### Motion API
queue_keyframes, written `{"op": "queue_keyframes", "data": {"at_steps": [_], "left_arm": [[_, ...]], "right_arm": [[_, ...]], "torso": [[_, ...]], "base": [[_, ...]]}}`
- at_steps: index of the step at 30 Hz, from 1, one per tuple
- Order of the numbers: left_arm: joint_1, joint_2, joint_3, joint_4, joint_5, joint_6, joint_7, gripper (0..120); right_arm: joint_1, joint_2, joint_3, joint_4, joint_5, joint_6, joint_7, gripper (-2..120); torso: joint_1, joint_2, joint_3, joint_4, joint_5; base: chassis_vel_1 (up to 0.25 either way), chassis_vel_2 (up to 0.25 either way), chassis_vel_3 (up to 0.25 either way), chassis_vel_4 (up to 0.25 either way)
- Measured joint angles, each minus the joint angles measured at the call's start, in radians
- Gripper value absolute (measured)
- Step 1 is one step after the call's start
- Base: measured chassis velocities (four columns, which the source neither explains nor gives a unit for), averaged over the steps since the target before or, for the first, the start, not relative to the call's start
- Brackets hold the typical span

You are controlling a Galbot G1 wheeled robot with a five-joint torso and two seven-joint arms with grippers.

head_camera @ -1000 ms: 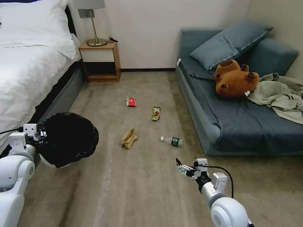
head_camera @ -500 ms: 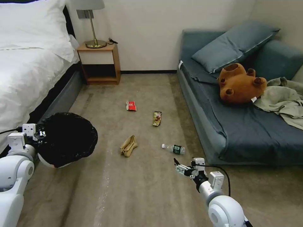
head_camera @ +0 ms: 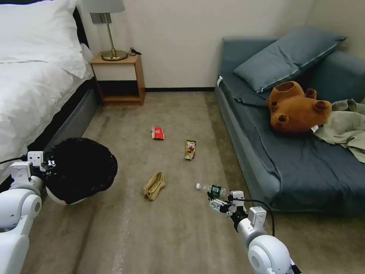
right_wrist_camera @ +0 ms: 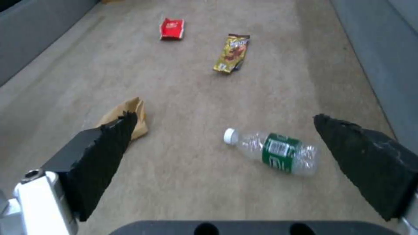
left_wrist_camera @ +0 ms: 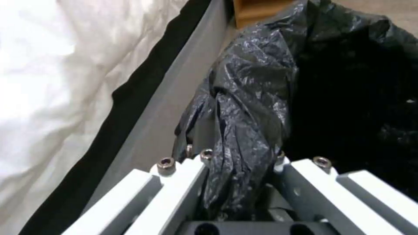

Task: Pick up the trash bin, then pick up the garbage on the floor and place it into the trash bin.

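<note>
Trash bin: white, black bag liner draped over rim, held off the carpet at robot's left, beside the bed.
Left gripper: at the bin's near-left rim; fingers clamped on the bunched liner and rim, per left wrist view.
Right gripper: well above the carpet, still some way off the bottle; black fingertips spread wide, nothing between them.
Bottle: clear, green label, white cap, lying on its side near the sofa base; in right wrist view it sits between the two spread fingertips, apart from both.
Paper bag: crumpled tan, on the carpet left of the bottle, well apart from it.
Gold wrapper: flat on the carpet, farther out than the bottle.
Red packet: farthest piece, left of the gold wrapper.
Carpet: tan, all four litter pieces lying on it.
Sofa: blue-grey, robot's right; brown plush toy and a cushion on it.
Nightstand: wood, at the far wall, lamp on top.
</note>
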Motion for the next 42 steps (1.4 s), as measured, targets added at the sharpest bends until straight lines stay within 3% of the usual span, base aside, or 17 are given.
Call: {"op": "queue_keyframes", "data": {"at_steps": [28, 33, 42], "left_arm": [[0.041, 0.010, -0.020, 0.040, -0.007, -0.045, 0.017, 4], [0.046, 0.008, -0.022, 0.038, -0.005, -0.044, 0.017, 4], [0.124, 0.014, -0.062, 0.004, -0.014, -0.064, 0.031, 4]], "right_arm": [[-0.002, 0.015, -0.021, -0.020, -0.023, -0.009, 0.002, 100], [0.016, -0.032, -0.050, -0.052, -0.037, -0.031, 0.002, 100], [0.125, -0.131, -0.180, -0.152, -0.022, -0.060, 0.047, 100]], "torso": [[0.000, 0.000, 0.000, 0.0003, -0.0001], [0.000, 0.000, 0.000, -0.0001, 0.0000], [0.000, 0.000, 0.000, 0.0003, 0.0001]], "base": [[-0.131, 0.129, 0.128, -0.127], [-0.134, 0.123, 0.117, -0.128], [-0.116, 0.117, 0.107, -0.115]]}}
